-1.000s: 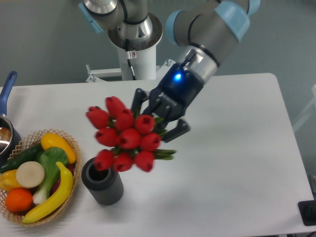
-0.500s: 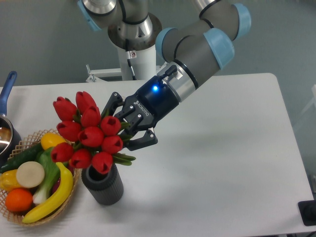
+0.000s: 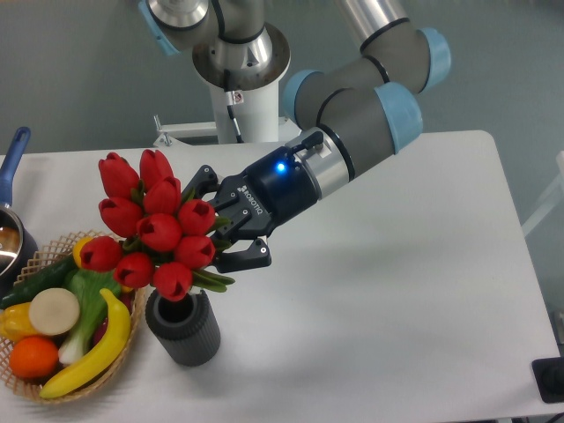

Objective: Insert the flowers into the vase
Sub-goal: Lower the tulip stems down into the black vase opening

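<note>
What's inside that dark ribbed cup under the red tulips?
The vase looks dark inside; the flowers, held by the gripper, hang over its mouth and cover only the far part of it.

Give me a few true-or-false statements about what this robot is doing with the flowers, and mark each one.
1. The gripper is holding the flowers. True.
2. The vase lies tipped on its side. False: it stands upright.
3. The flowers are yellow. False: the buds are red.
4. A basket of toy fruit sits beside the vase. True.
5. The flowers are above the vase. True.
</note>
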You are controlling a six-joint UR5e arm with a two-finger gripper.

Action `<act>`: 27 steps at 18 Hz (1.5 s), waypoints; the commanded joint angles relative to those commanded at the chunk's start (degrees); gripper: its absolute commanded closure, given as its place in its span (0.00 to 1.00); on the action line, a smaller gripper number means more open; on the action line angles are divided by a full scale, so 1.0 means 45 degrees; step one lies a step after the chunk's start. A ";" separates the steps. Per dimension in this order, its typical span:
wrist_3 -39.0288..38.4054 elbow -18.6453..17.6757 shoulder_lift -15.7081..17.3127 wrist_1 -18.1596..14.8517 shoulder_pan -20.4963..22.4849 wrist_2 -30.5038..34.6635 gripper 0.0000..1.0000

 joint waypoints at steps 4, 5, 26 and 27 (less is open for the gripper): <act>0.0000 0.0001 -0.0138 0.0000 -0.0080 0.0000 0.61; -0.0019 0.0001 -0.0157 -0.0019 -0.0138 0.0000 0.61; 0.0000 -0.0429 -0.0685 -0.0019 -0.0217 0.0039 0.61; 0.0000 -0.0468 -0.0685 0.0000 -0.0236 0.0039 0.61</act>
